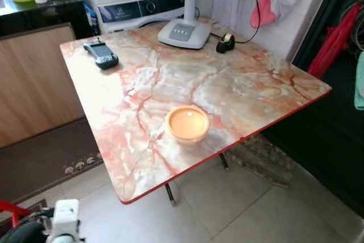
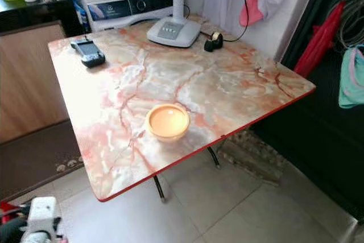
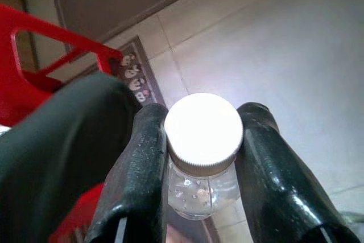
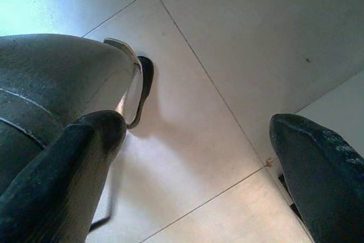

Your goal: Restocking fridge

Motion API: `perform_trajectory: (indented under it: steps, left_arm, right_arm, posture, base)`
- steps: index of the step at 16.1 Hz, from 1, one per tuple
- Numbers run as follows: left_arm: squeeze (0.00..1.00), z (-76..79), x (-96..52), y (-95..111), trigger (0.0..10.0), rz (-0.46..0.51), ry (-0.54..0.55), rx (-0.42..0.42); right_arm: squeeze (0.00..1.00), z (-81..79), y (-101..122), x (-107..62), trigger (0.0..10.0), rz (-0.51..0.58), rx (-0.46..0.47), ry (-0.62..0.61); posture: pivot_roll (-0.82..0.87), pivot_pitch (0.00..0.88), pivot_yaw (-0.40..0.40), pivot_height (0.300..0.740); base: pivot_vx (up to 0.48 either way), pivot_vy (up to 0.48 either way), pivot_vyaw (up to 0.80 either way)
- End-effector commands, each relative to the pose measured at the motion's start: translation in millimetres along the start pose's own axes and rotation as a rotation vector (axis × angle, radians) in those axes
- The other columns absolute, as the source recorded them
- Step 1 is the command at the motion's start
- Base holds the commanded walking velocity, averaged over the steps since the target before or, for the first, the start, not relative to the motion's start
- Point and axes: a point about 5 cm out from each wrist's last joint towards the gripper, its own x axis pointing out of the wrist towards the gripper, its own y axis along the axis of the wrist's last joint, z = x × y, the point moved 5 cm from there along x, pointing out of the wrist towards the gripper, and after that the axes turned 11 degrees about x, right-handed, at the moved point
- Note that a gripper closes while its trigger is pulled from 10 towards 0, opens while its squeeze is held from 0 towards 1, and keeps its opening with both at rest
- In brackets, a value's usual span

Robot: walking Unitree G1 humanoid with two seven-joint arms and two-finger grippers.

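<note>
My left gripper [image 3: 202, 115] is shut on a clear plastic bottle [image 3: 196, 192]. Both black fingers press the sides of its white screw cap [image 3: 203, 132]. It hangs low over the tiled floor, and the arm shows at the lower left corner [image 1: 60, 226] of the left eye view. My right gripper [image 4: 199, 124] stands open above the pale floor tiles, with nothing between its fingers. A person's trouser leg and shoe are beside it.
A marble-patterned table [image 1: 239, 89] stands ahead, carrying a yellow bowl [image 1: 187, 123], a fan base [image 1: 185, 32], a dark handset [image 1: 100, 54] and a tape dispenser [image 1: 226, 42]. A red crate [image 3: 34, 55] is beside the left gripper. A wooden cabinet [image 1: 31, 83] and dark mat [image 1: 45, 157] lie left.
</note>
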Motion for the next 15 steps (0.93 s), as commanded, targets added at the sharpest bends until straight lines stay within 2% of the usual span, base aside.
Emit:
perform_trajectory:
  steps: [1, 3, 5, 6, 7, 8, 10, 13, 15]
  left_arm:
    - [0.00, 12.0, 1.6, -7.8, 10.0, -0.026, -0.040, 0.033]
    - [0.00, 36.9, -0.5, -23.7, 10.0, -0.087, -0.126, 0.075]
    - [0.00, 50.6, -5.1, -40.3, 10.0, -0.145, -0.181, 0.094]
    - [0.00, 62.1, -9.7, -49.4, 10.0, -0.179, -0.230, 0.089]
    - [0.00, 65.9, -10.6, -48.8, 10.0, -0.171, -0.243, 0.084]
    - [0.00, 74.2, -11.7, -44.9, 10.0, -0.151, -0.254, 0.032]
    - [0.00, 78.7, -12.8, -45.1, 10.0, -0.155, -0.255, -0.001]
    - [0.00, 84.9, -17.3, -55.1, 10.0, -0.186, -0.281, 0.014]
    - [0.00, 83.7, -18.2, -59.6, 10.0, -0.196, -0.288, 0.029]
  right_arm:
    - [0.00, -0.8, -2.9, -0.1, 10.0, -0.001, 0.017, -0.005]
    - [0.00, -2.7, -6.5, -0.1, 10.0, -0.009, 0.019, -0.005]
    - [0.00, -1.9, -8.4, -0.5, 10.0, -0.007, 0.037, -0.014]
    - [0.00, -0.6, -8.4, -0.9, 10.0, -0.003, 0.048, -0.016]
    - [0.00, 0.4, -8.1, -1.1, 10.0, -0.003, 0.047, -0.018]
    - [0.00, 4.0, -5.2, -1.5, 10.0, -0.004, 0.030, -0.021]
    - [0.00, 7.1, -1.4, -1.7, 10.0, 0.002, 0.022, -0.027]
    - [0.00, 11.2, 2.3, -2.1, 10.0, 0.019, 0.049, -0.046]
    - [0.00, 10.9, 1.0, -2.0, 10.0, 0.018, 0.066, -0.052]
  posture:
    - [0.17, 0.000, -0.037, 0.740]
    - [0.17, 0.000, -0.029, 0.740]
    - [0.14, 0.000, -0.020, 0.740]
    - [0.14, 0.000, -0.023, 0.740]
    - [0.15, 0.000, -0.034, 0.740]
    - [0.16, 0.000, -0.057, 0.740]
    - [0.15, 0.000, -0.069, 0.740]
    - [0.10, 0.000, -0.067, 0.740]
    - [0.11, 0.000, -0.046, 0.740]
  base:
    - [0.000, 0.000, 0.00]
    - [0.000, 0.000, 0.00]
    - [0.000, 0.000, 0.00]
    - [0.000, 0.000, 0.00]
    - [0.000, 0.000, 0.00]
    - [0.000, 0.000, 0.00]
    - [0.000, 0.000, 0.00]
    - [0.000, 0.000, 0.00]
    - [0.000, 0.000, 0.00]
